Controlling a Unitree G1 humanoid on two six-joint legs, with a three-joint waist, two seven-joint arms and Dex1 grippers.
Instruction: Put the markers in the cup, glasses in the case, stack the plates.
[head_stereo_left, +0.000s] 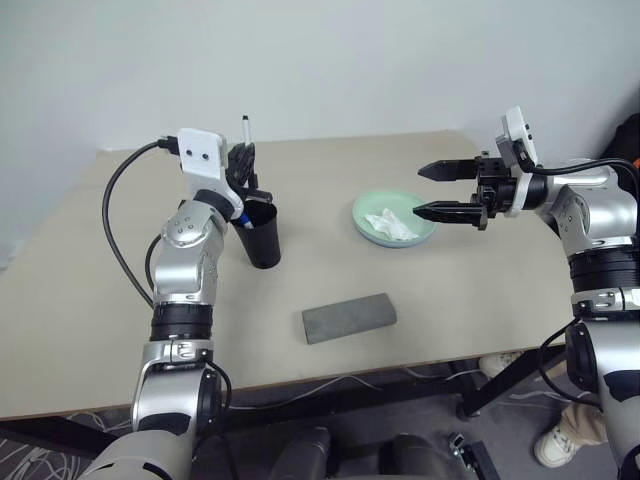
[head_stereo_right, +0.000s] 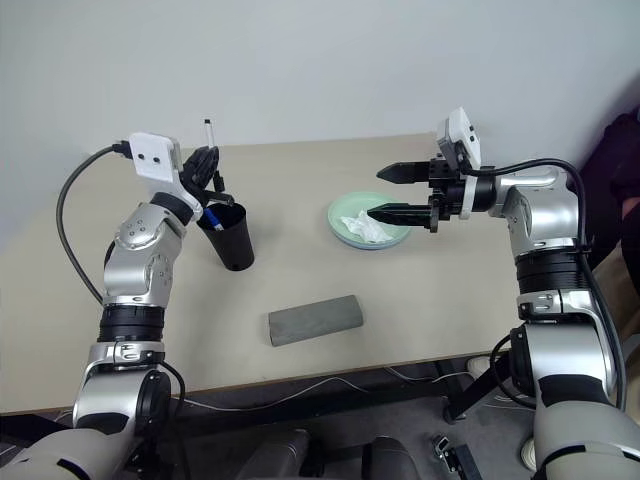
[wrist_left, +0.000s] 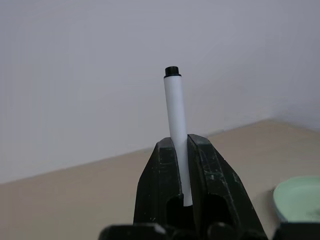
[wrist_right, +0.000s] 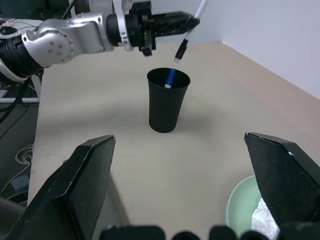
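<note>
In the left eye view, a black cup (head_stereo_left: 263, 237) is seen standing upright on the beige bench (head_stereo_left: 90, 300), with a blue-capped marker (head_stereo_left: 241, 218) leaning inside it. The left gripper (head_stereo_left: 243, 165) is held just above and behind the cup, its fingers pressed onto a white marker (head_stereo_left: 245, 129) that sticks up past them. A grey case (head_stereo_left: 349, 317), lid shut, lies nearer the front edge. A mint green plate (head_stereo_left: 395, 218) holding a crumpled white tissue (head_stereo_left: 391, 225) sits to the right; the right gripper (head_stereo_left: 430, 191) is poised beside it, fingers spread wide and holding nothing.

In the left wrist view, the white marker (wrist_left: 176, 130) is pinched between the two black fingers (wrist_left: 159, 185), its black end uppermost (a rim of the plate shows at one corner).

In the right wrist view, the spread fingers (wrist_right: 75, 190) frame the cup (wrist_right: 167, 100), the blue-capped marker (wrist_right: 170, 78) inside it, and the held marker (wrist_right: 189, 35) slanting above its mouth.
</note>
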